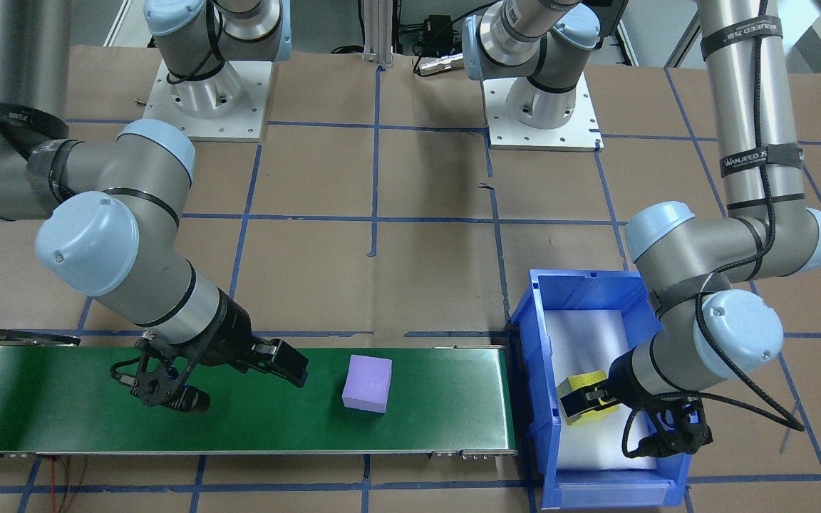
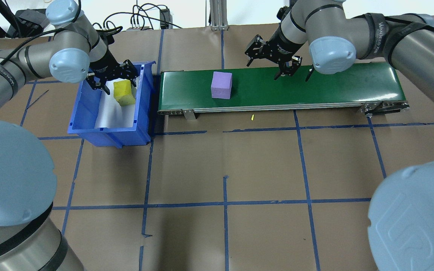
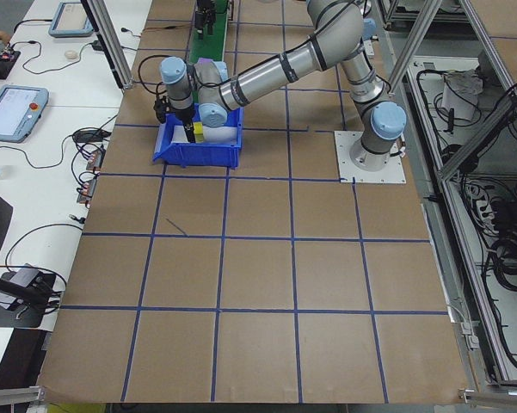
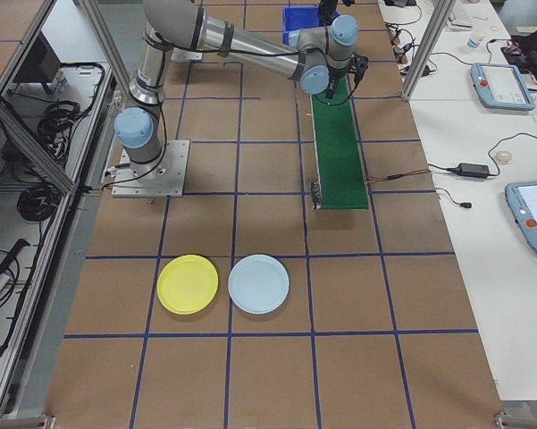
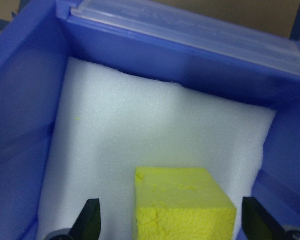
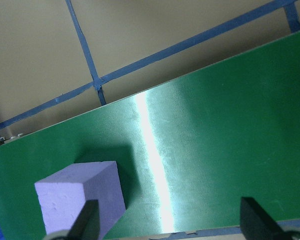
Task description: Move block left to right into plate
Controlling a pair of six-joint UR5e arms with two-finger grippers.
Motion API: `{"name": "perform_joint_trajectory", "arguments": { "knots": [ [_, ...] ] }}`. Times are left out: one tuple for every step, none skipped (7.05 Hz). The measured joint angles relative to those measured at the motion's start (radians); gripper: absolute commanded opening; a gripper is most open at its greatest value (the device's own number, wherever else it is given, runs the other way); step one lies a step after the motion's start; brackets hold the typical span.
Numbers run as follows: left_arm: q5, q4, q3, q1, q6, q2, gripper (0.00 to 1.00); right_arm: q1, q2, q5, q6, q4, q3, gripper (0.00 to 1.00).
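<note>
A yellow block (image 5: 182,202) lies on white foam inside the blue bin (image 2: 107,131). My left gripper (image 5: 172,222) hangs low in the bin, open, one finger on each side of the yellow block. A purple block (image 2: 221,85) sits on the green conveyor (image 2: 333,86) near its bin end. Over the belt, to the right of the purple block in the overhead view, my right gripper (image 2: 273,67) stands open and holds nothing. The right wrist view shows the purple block (image 6: 80,202) at lower left. A yellow plate (image 4: 188,283) and a light blue plate (image 4: 258,283) lie on the table beyond the conveyor's far end.
The bin's walls (image 5: 20,100) stand close around the left gripper. The conveyor (image 4: 339,152) runs from the bin toward the plates. Blue tape lines cross the brown table. Both arm bases stand on white mounting plates (image 1: 204,100).
</note>
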Motion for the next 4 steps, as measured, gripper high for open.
{"name": "perform_joint_trajectory", "arguments": {
  "knots": [
    [0.002, -0.001, -0.005, 0.000, 0.016, 0.001, 0.51, 0.005, 0.000, 0.001, 0.004, 0.000, 0.009, 1.00],
    [0.004, -0.004, -0.004, 0.000, 0.036, 0.006, 0.45, 0.011, 0.000, 0.001, 0.004, -0.001, 0.022, 1.00],
    [0.005, -0.023, 0.002, 0.000, 0.053, 0.018, 0.44, 0.013, 0.000, 0.001, 0.004, -0.002, 0.028, 1.00],
    [0.011, -0.065, 0.013, -0.001, 0.070, 0.044, 0.44, 0.014, 0.002, 0.001, 0.004, -0.003, 0.031, 1.00]
  ]
}}
